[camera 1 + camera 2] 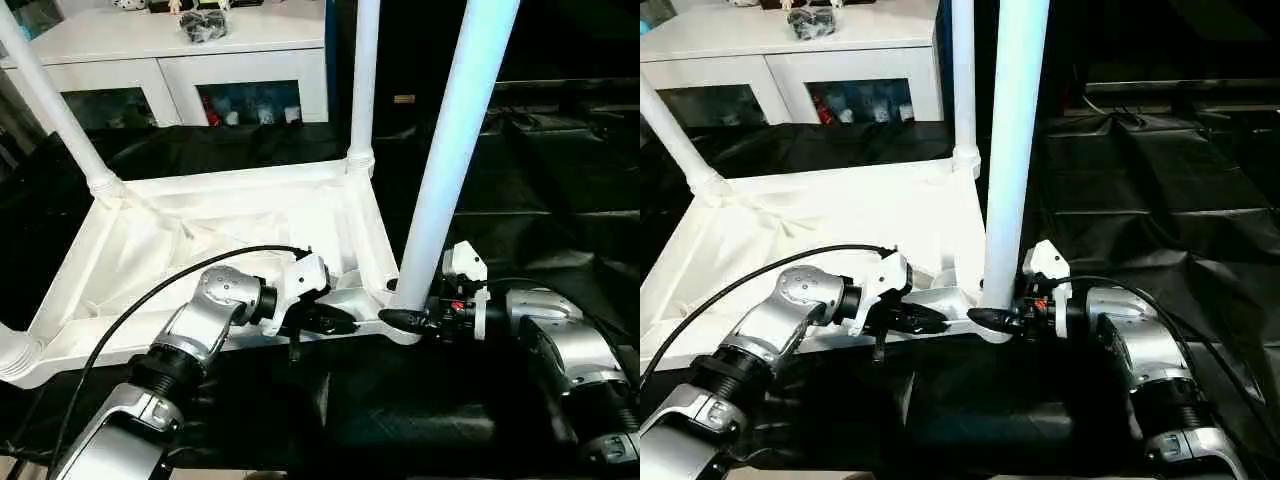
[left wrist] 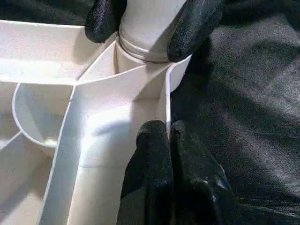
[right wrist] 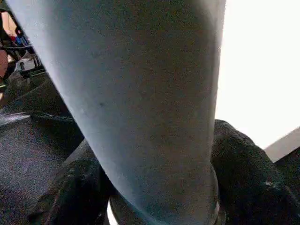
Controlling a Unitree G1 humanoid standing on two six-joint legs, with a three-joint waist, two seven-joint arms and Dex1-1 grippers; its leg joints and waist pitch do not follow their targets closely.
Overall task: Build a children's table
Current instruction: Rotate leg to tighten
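Observation:
The white tabletop (image 1: pixel 200 215) lies upside down on black cloth, ribbed underside up. A long white leg (image 1: pixel 450 150) stands upright in its near right corner socket. My right gripper (image 1: pixel 400 318) is shut on the base of this leg, a black finger (image 2: pixel 192 28) pressed on each side just above the socket. My left gripper (image 2: pixel 168 129) is shut on the thin rim wall of the tabletop just beside that corner. Two more legs stand in the far right (image 1: pixel 365 80) and far left (image 1: pixel 50 100) sockets.
A white cabinet with glass doors (image 1: pixel 200 60) stands behind the tabletop, with a dark object (image 1: pixel 205 25) on top. Crumpled black cloth (image 1: pixel 560 200) covers the ground to the right. A black cable (image 1: pixel 150 300) loops over my left forearm.

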